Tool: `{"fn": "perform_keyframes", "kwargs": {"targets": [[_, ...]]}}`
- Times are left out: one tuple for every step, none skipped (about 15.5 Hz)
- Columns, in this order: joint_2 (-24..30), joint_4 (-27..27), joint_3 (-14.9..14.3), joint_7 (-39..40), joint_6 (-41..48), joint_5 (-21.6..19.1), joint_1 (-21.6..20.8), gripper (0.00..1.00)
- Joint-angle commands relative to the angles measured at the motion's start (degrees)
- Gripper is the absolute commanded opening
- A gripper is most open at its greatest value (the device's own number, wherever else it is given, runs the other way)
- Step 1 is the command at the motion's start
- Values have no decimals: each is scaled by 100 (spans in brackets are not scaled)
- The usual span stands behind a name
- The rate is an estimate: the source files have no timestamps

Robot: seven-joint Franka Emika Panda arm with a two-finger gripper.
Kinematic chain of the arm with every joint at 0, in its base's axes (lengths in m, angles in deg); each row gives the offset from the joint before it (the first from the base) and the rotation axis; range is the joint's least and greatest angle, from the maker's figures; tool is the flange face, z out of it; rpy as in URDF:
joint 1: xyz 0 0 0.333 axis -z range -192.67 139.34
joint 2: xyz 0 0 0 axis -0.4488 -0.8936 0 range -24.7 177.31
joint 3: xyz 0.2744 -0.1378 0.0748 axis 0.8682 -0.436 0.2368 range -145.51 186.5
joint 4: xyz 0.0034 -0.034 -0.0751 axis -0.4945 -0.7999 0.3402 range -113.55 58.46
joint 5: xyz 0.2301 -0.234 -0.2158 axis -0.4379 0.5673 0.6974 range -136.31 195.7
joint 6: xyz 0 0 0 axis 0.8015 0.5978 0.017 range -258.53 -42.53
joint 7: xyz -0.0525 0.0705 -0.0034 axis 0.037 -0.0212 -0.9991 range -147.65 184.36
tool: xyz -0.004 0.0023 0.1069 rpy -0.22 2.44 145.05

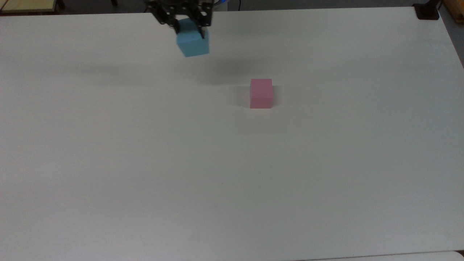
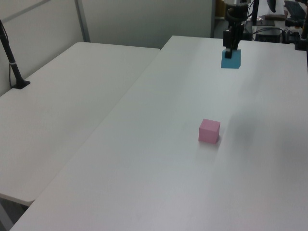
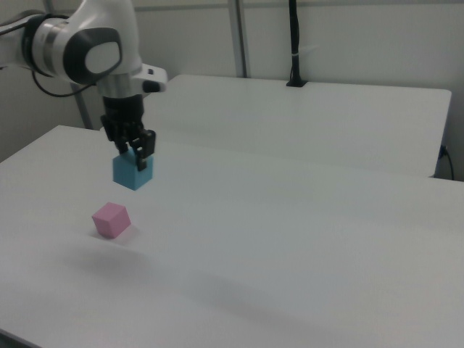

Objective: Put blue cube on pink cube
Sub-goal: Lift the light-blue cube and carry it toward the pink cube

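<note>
Blue cube (image 1: 193, 44) between fingers (image 1: 202, 33) (airborne)

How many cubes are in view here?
2. The blue cube hangs above the table, clamped in the gripper. The pink cube sits on the table, apart from it, to the top view's right. Nothing seems hidden.

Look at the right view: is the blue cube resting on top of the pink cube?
No: the blue cube hangs in the air, clamped by the gripper, while the pink cube sits alone on the table.
</note>
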Motion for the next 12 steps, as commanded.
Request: {"fn": "perform_keyframes", "kwargs": {"targets": [[-159,140,619,-620,138,-83,100,46],[-168,131,690,-638,146,-83,100,46],[-176,114,735,-638,138,-83,82,46],[-211,105,787,-647,129,-83,73,46],[-272,88,857,-656,103,-83,73,46],[-334,79,919,-726,42,-83,73,46],[-369,61,972,-892,-72,-65,65,46],[-405,0,1025,-1033,-273,-39,56,46],[-440,-70,1069,-1086,-441,-21,56,46],[-466,-123,1095,-1121,-556,-13,38,46],[-536,-141,1095,-1139,-609,5,3,46],[-606,-141,1121,-1139,-636,5,-6,46]]}}
